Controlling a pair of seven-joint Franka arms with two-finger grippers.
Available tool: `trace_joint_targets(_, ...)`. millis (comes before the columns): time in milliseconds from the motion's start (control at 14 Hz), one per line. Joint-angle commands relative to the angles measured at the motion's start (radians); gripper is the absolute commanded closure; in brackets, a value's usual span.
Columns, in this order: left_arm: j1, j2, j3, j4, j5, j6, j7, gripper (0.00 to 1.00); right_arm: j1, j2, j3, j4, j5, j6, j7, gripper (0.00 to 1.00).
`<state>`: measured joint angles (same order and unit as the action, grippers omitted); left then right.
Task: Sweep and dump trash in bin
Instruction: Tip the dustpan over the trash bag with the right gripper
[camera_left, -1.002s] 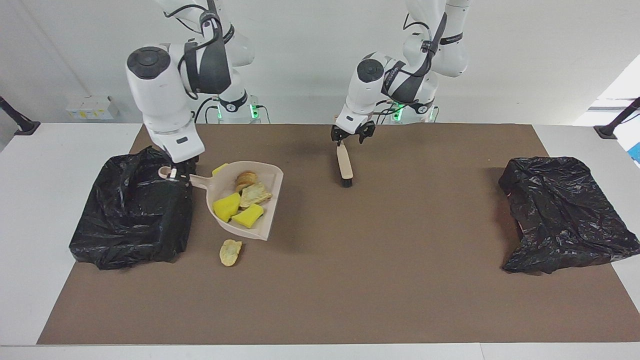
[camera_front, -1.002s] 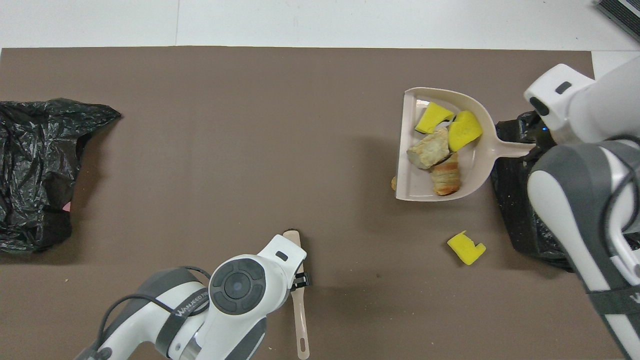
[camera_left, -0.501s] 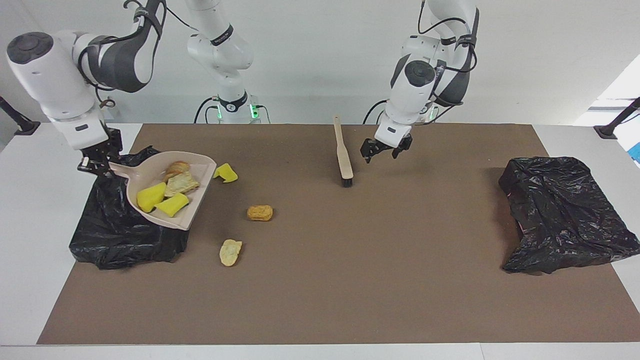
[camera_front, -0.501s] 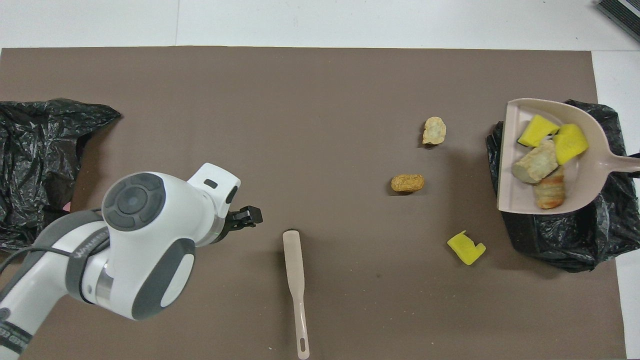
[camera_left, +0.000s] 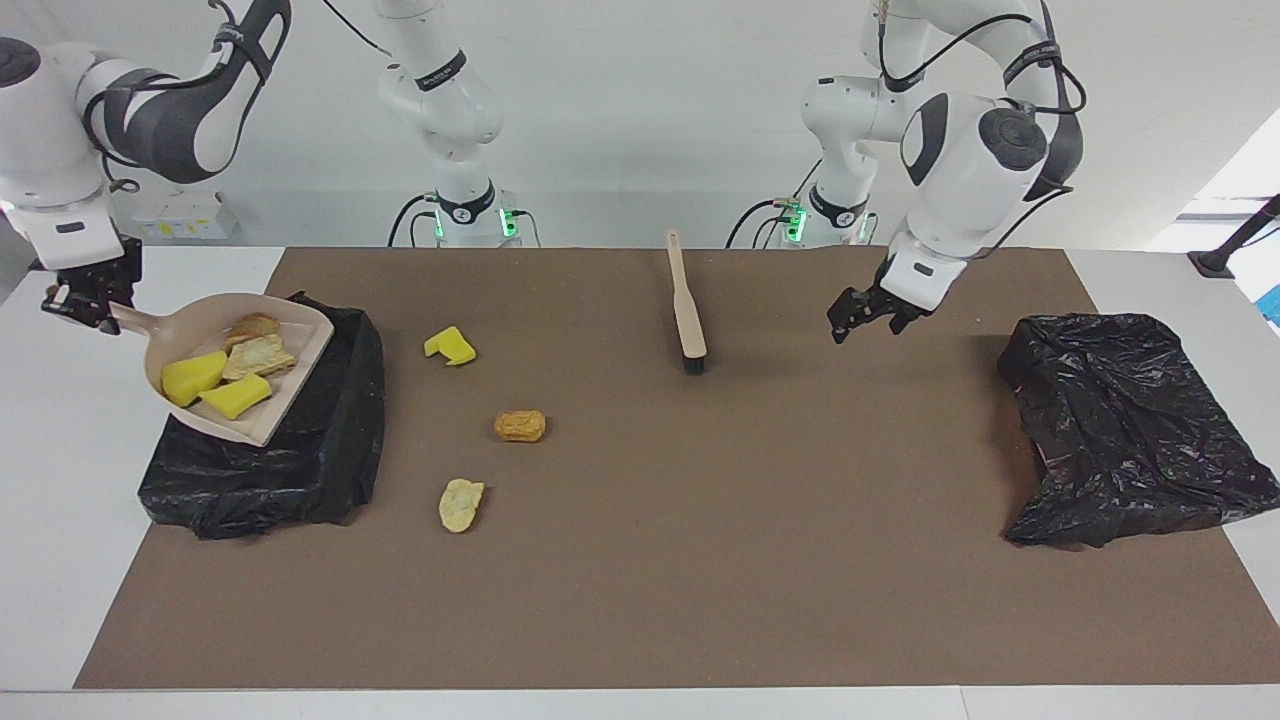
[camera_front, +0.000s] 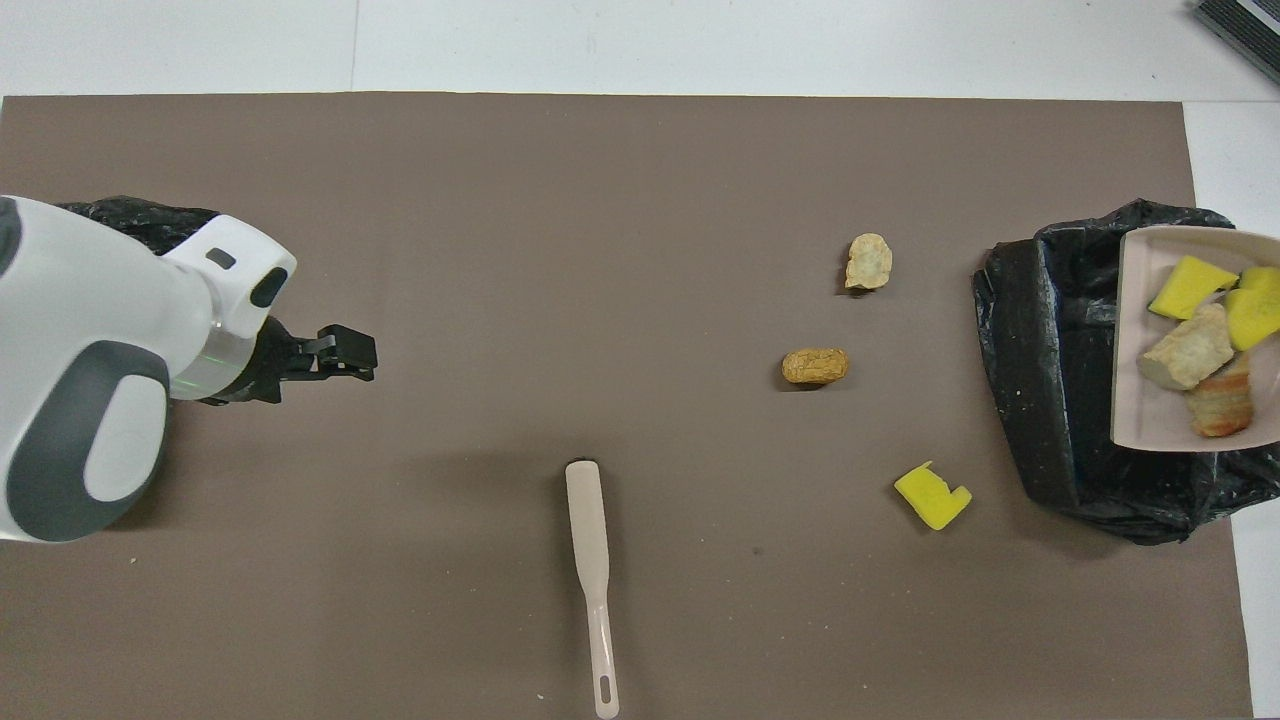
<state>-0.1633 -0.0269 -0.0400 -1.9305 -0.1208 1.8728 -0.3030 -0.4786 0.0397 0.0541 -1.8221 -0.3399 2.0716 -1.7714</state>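
Observation:
My right gripper (camera_left: 88, 305) is shut on the handle of the beige dustpan (camera_left: 292, 385), holding it tilted over the black-bagged bin (camera_left: 330, 440) at the right arm's end. The pan carries several trash scraps: yellow sponge chunks (camera_left: 195, 372) and tan bread pieces (camera_left: 255, 345). Three scraps lie on the brown mat: a yellow sponge (camera_left: 450, 345), a brown pastry (camera_left: 520, 426) and a pale piece (camera_left: 461, 504). The brush (camera_left: 686, 305) lies free on the mat. My left gripper (camera_left: 870, 315) hangs open and empty over the mat, between the brush and the left arm's end.
A second crumpled black bag (camera_left: 1130, 430) lies at the left arm's end of the table. In the overhead view the dustpan (camera_front: 1135, 330) juts over the bin (camera_front: 1030, 370), and the brush (camera_front: 590, 520) lies near the robots.
The right arm lifted the loaded dustpan off the mat and carried it over the bin. The left gripper moved away from the brush toward the left arm's end, staying open.

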Motion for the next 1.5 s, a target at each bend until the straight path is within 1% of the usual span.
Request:
trace_joint_targets(0,0.066,0.01,-0.011,0.07,0.053,-0.084,0.131,0.0,-0.02,-0.148,0.01,-0.24,-0.141,0.184,0.059,1.0)
trace_joint_targets(143,0.1,0.01,-0.011,0.125,0.063,-0.156,0.23,0.0,0.007,-0.181,0.013,-0.29,-0.268,0.186,0.157,1.0)
trace_joint_targets(286,0.139,0.004,-0.012,0.151,0.073,-0.182,0.297,0.0,0.06,-0.184,0.012,-0.299,-0.406,0.174,0.251,1.0)
trace_joint_targets(358,0.14,0.001,-0.012,0.162,0.096,-0.188,0.323,0.0,0.081,-0.184,0.013,-0.301,-0.468,0.138,0.3,1.0)
trace_joint_targets(501,0.139,0.007,-0.012,0.226,0.128,-0.234,0.335,0.0,0.138,-0.178,0.013,-0.299,-0.539,0.056,0.364,1.0)
trace_joint_targets(572,0.142,-0.001,-0.011,0.226,0.127,-0.227,0.329,0.0,0.174,-0.179,0.013,-0.298,-0.604,0.03,0.38,1.0)
trace_joint_targets(716,0.142,-0.01,-0.011,0.231,0.127,-0.231,0.324,0.0,0.233,-0.176,0.013,-0.275,-0.707,-0.069,0.408,1.0)
trace_joint_targets(930,0.14,-0.01,-0.012,0.235,0.122,-0.218,0.327,0.0,0.288,-0.17,0.015,-0.238,-0.813,-0.172,0.411,1.0)
trace_joint_targets(1145,0.142,-0.011,-0.009,0.251,0.125,-0.241,0.338,0.0,0.32,-0.172,0.026,-0.209,-0.876,-0.258,0.411,1.0)
trace_joint_targets(1288,0.14,-0.011,-0.009,0.272,0.129,-0.28,0.344,0.0,0.354,-0.173,0.026,-0.175,-0.89,-0.313,0.411,1.0)
trace_joint_targets(1431,0.142,-0.027,-0.012,0.265,0.127,-0.293,0.363,0.0,0.391,-0.172,0.027,-0.137,-0.889,-0.366,0.411,1.0)
